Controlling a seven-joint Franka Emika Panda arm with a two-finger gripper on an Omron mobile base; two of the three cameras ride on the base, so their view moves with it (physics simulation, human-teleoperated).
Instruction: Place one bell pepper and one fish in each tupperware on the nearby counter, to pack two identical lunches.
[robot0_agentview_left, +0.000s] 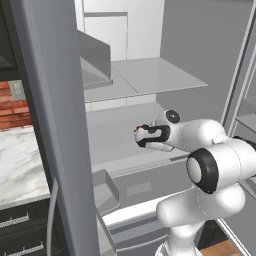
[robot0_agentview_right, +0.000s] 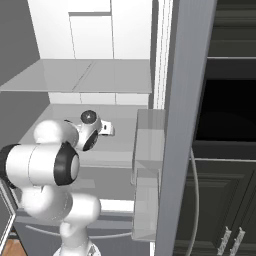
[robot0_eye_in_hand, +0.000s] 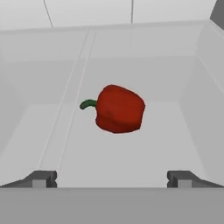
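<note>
A red bell pepper (robot0_eye_in_hand: 119, 109) with a green stem lies on its side on a pale grey shelf floor (robot0_eye_in_hand: 131, 162), a short way ahead of my gripper (robot0_eye_in_hand: 111, 179). The jaws stand wide open with nothing between them, and the pepper is roughly centred ahead of the gap. In the left base view the arm reaches forward into the open grey compartment, with the gripper (robot0_agentview_left: 141, 135) low over that shelf. The right base view has the hand (robot0_agentview_right: 106, 129) in the same spot. The white marble counter (robot0_agentview_left: 20, 165) lies at the left. The fish and the tupperware are out of view.
A tall grey door edge (robot0_agentview_left: 55, 125) stands close on the left of the arm, with door bins (robot0_agentview_left: 106, 191) on it. A glass shelf (robot0_agentview_left: 150, 75) hangs above the hand. Side walls close in around the pepper. Black cabinets (robot0_agentview_right: 220, 200) stand at the right.
</note>
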